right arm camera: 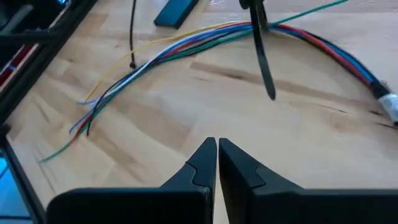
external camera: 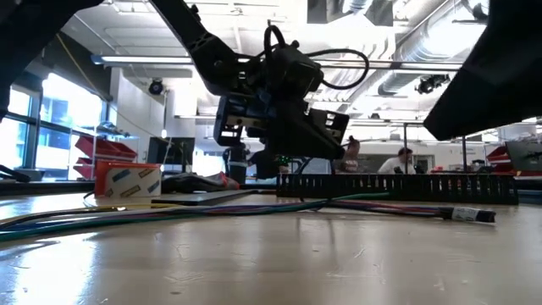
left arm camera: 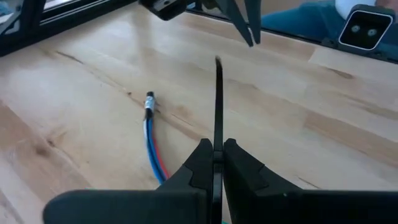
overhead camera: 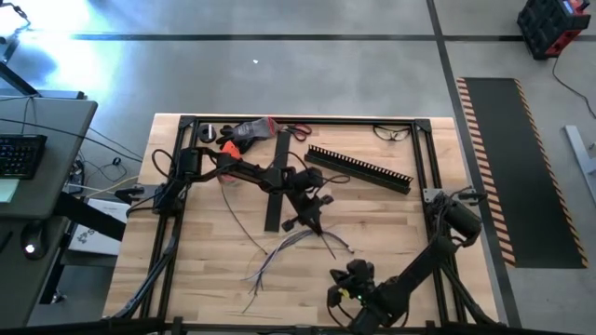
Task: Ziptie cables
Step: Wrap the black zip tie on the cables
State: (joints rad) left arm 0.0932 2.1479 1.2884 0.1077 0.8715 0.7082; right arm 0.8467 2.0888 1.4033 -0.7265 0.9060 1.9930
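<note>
Because the left gripper (left arm camera: 216, 163) pinched only the end of a thin black zip tie (left arm camera: 218, 106) above the cables (overhead camera: 284, 249), which lay loose near the table's middle toward its near edge, the tie could, I judged, twist or slip before threading round them. The right gripper (right arm camera: 216, 155), fingertips pressed together and empty, was moving near the middle of the near edge. The pale wooden table (overhead camera: 391, 233) stood in a bright workshop with people at benches behind.

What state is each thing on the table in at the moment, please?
Cables: lying loose on the table, ends splayed, not tied.
Zip tie: pinched upright in the left gripper, not around the cables.
Right gripper: shut, empty, near the table's front edge.
Slotted channel: lying flat, untouched.
</note>
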